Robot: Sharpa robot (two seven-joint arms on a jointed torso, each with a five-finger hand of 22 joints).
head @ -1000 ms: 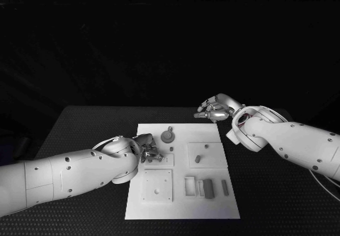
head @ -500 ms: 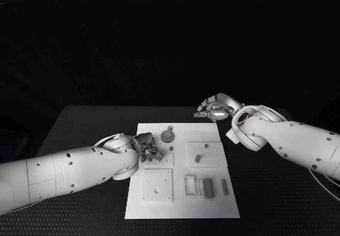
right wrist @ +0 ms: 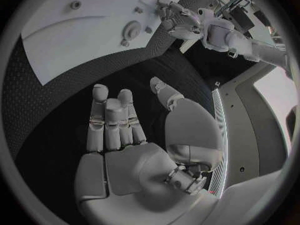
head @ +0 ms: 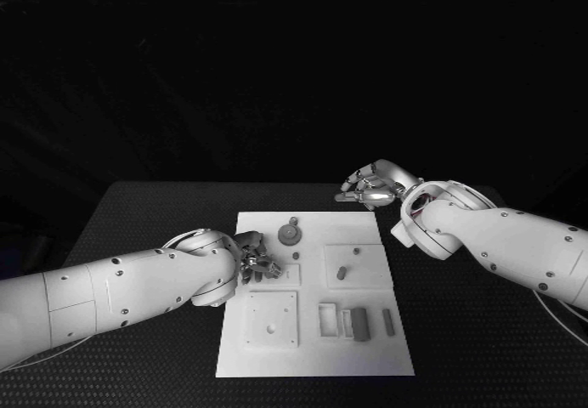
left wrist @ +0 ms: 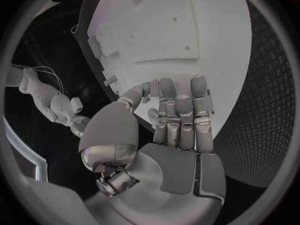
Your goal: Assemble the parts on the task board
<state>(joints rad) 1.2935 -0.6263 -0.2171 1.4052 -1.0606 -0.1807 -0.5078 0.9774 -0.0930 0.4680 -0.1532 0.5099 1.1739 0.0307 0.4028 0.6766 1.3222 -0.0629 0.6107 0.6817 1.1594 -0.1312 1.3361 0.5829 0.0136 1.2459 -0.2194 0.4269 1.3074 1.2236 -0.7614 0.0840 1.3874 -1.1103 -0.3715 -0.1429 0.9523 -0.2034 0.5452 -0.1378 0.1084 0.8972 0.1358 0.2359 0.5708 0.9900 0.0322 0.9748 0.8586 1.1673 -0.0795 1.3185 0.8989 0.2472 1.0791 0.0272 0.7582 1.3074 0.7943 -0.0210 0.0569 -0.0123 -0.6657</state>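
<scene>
Black textured table [head: 147,212] seen across lower half of frame; bkgd above is unlit, nothing else made out.

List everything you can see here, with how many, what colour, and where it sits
table: one, black, under everything.
task board: one, white, at the table's middle.
round part: one, grey, on the board's far end.
oblong parts: a few, grey, on the board's near right; exact count unclear.
left hand: one, silver, fingers over the board's left edge; any hold unclear.
right hand: one, silver, above the table past the board's far right corner, holding nothing.
</scene>
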